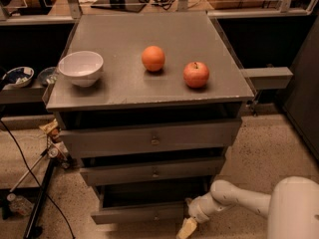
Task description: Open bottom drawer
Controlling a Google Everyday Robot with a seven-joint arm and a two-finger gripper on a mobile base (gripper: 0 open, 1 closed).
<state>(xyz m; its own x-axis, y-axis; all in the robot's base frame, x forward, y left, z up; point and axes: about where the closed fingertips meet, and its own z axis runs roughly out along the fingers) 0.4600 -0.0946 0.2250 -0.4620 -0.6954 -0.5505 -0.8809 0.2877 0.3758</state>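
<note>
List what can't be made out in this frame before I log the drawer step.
1. Camera view: the gripper, low beside the right end of the bottom drawer, runs off the lower edge; contact with the drawer cannot be told.
2. Camera view: the bottom drawer's inside is lost in shadow under the middle drawer.
3. Camera view: the dishes on the left shelf are dim and small; their contents cannot be told.

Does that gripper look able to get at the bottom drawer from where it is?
Probably yes. The gripper hangs low, right beside the right end of the bottom drawer, and nothing visible stands between the two.
</note>
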